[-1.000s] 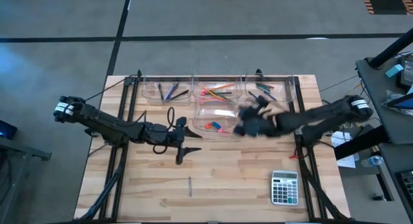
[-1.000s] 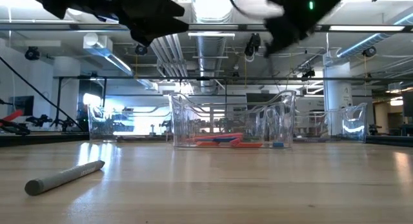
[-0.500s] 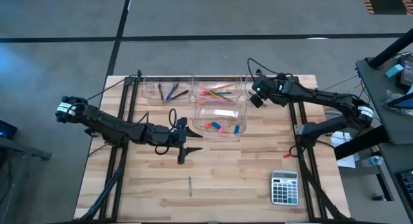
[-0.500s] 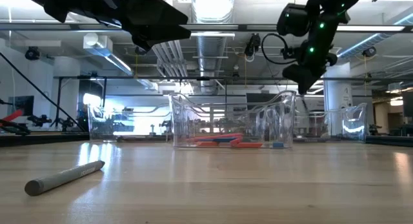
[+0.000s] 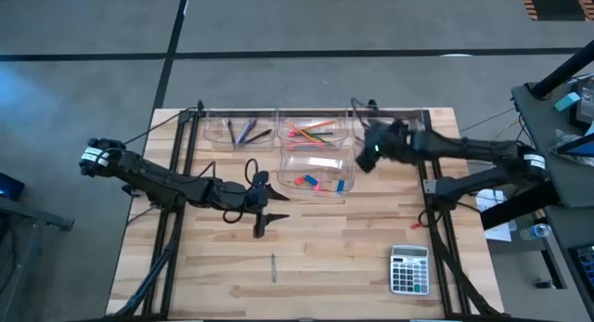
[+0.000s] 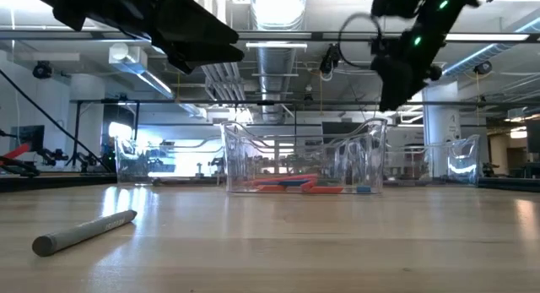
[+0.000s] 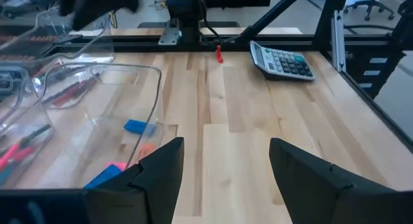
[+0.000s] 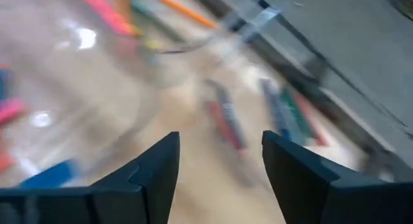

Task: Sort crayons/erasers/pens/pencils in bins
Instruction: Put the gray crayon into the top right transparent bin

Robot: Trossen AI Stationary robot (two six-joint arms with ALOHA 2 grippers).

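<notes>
- Your right gripper (image 5: 368, 153) hovers at the far right of the table, above the near edge of the far-right bin (image 5: 397, 129), between it and the eraser bin (image 5: 318, 173). The right wrist view shows its fingers (image 8: 150, 175) spread apart with nothing between them.
- Reddish, green and dark crayons (image 8: 224, 122) lie in the bin below that gripper, so you look to be at the tail of a drop-off: a judgement, since the jaws are empty.
- Your left gripper (image 5: 263, 219) waits over the middle of the table, near of the bins, its fingers (image 7: 158, 175) apart and empty.
- Sorted so far: pens (image 5: 247, 131) in the far-left bin, pencils (image 5: 309, 130) in the far-middle bin, pink and blue erasers (image 5: 312, 181) in the nearer bin.
- One grey stick (image 5: 273, 266) lies loose on the near part of the table, well apart from every bin. The low view shows it on its side (image 6: 84, 232). It seems the next thing to fetch.
- That calls for lowering open jaws across the stick; your left gripper is the closer one.
- Leave the calculator (image 5: 409, 269) at the near right alone.
- Hard to make out: the right wrist view is smeared, so you cannot count the crayons. You cannot tell whether the loose stick is a pen, pencil or crayon. The low view cuts off both grippers at its top.
</notes>
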